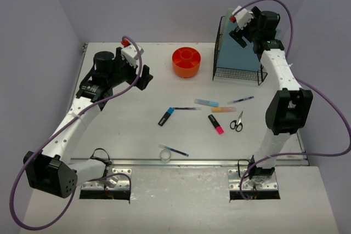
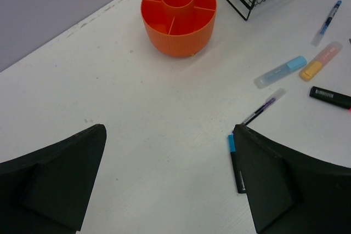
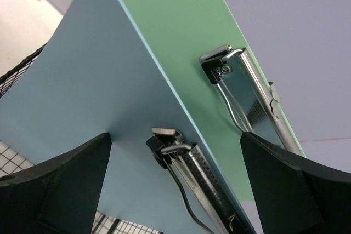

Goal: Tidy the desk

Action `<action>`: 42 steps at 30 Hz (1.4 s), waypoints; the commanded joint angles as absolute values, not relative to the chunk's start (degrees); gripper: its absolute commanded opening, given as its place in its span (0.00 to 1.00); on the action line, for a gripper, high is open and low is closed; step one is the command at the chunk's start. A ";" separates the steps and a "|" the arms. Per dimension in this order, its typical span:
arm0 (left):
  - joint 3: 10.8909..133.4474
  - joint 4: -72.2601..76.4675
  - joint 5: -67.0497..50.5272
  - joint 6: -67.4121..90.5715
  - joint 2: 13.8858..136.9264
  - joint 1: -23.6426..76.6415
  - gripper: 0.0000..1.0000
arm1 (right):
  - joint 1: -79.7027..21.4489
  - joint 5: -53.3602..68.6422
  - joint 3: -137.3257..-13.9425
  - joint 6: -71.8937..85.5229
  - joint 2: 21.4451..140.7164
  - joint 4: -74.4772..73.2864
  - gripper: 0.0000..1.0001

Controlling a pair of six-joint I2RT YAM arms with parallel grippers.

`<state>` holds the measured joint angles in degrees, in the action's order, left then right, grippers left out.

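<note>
markers [image 1: 215, 124] cluster near desk [image 1: 137, 135] centre, off edges.

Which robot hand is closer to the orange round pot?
Left. The left gripper hovers open to the left of the orange pot in the top view. The right gripper is farther off, above the clipboards standing in the black wire rack.

Bright even light, soft shadows, sharp focus

Counter [image 2: 159, 108]: you'll see smooth matt white.
Orange caddy [image 2: 181, 31]: plastic, finely ribbed wall (slight sheen).
Clips [image 3: 258, 100]: bright polished metal.
Rack [image 1: 237, 73]: black wire mesh.
</note>
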<state>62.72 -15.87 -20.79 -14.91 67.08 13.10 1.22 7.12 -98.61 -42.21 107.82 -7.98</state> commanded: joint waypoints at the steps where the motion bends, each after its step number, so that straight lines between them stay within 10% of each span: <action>1: 64.07 -14.77 -20.68 -15.67 64.63 13.45 1.00 | 1.61 1.32 -99.93 -36.50 110.24 -0.46 0.99; 14: 63.90 -14.33 -21.00 -15.74 64.69 13.45 1.00 | 1.48 5.48 -99.47 -36.93 104.68 0.67 0.99; 42: 66.73 -13.10 -21.53 -14.87 67.75 13.36 1.00 | -1.54 -24.88 -96.30 -49.50 110.87 30.11 0.99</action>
<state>63.47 -15.42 -20.67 -15.09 67.86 13.10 0.01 -22.24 -97.33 -48.74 113.79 21.98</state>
